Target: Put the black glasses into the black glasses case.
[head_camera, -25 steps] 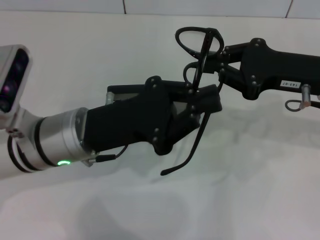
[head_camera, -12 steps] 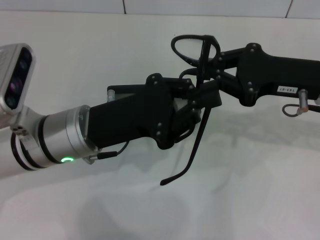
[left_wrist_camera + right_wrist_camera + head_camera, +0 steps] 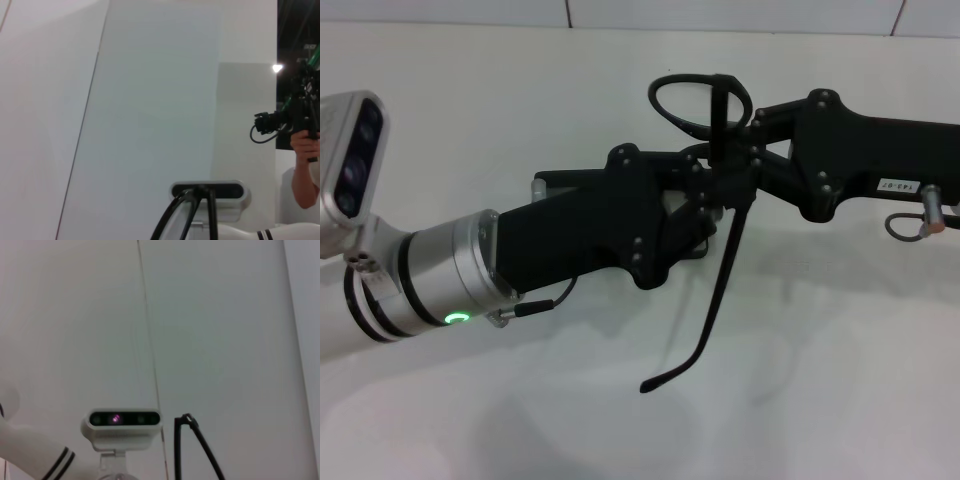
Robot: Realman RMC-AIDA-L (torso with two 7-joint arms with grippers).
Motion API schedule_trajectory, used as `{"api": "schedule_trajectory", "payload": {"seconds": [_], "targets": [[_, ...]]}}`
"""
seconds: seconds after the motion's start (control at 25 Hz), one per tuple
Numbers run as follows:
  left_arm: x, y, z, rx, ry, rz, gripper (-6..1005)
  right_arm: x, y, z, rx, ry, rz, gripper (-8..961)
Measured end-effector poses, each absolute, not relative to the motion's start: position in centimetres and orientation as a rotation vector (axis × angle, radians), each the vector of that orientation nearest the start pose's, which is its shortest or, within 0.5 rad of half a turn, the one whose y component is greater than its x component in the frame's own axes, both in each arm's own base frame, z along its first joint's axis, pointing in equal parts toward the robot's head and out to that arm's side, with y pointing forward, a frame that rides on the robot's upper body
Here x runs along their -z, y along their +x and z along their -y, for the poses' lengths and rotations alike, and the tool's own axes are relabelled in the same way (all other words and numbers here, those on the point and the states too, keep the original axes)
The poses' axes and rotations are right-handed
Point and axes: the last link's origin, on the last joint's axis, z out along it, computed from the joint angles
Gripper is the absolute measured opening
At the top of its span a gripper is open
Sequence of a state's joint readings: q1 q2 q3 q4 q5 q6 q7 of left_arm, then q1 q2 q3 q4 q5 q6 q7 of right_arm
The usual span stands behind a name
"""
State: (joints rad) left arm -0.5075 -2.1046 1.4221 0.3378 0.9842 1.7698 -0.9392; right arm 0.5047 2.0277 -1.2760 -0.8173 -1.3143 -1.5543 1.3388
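The black glasses (image 3: 721, 290) hang upright above the white table, one lens loop on top and one temple arm dangling down. My right gripper (image 3: 728, 165) reaches in from the right and is shut on the frame near the hinge. My left gripper (image 3: 705, 205) comes in from the left and meets the glasses at the same spot, just below the right one. The black glasses case (image 3: 560, 184) lies flat on the table under the left gripper, and only its far left corner shows. Part of the glasses shows in the left wrist view (image 3: 211, 215) and one hinge corner in the right wrist view (image 3: 187, 420).
The white table (image 3: 840, 380) spreads all round both arms. A tiled wall edge (image 3: 620, 20) runs along the back. In the left wrist view a person (image 3: 300, 145) holding a camera stands off to one side.
The right gripper has carried the glasses a little to the left, over the left gripper. The dangling temple arm now hangs straighter. The left arm has barely shifted.
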Motion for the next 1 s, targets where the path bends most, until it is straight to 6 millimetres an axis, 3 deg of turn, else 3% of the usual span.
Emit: {"api": "schedule_trajectory", "payload": {"seconds": [1.0], "targets": [[4.65, -18.63, -27.46, 1.602, -2.593, 0.241, 89, -0.51, 15.88, -32.9, -1.179, -2.801, -0.123, 85]]}}
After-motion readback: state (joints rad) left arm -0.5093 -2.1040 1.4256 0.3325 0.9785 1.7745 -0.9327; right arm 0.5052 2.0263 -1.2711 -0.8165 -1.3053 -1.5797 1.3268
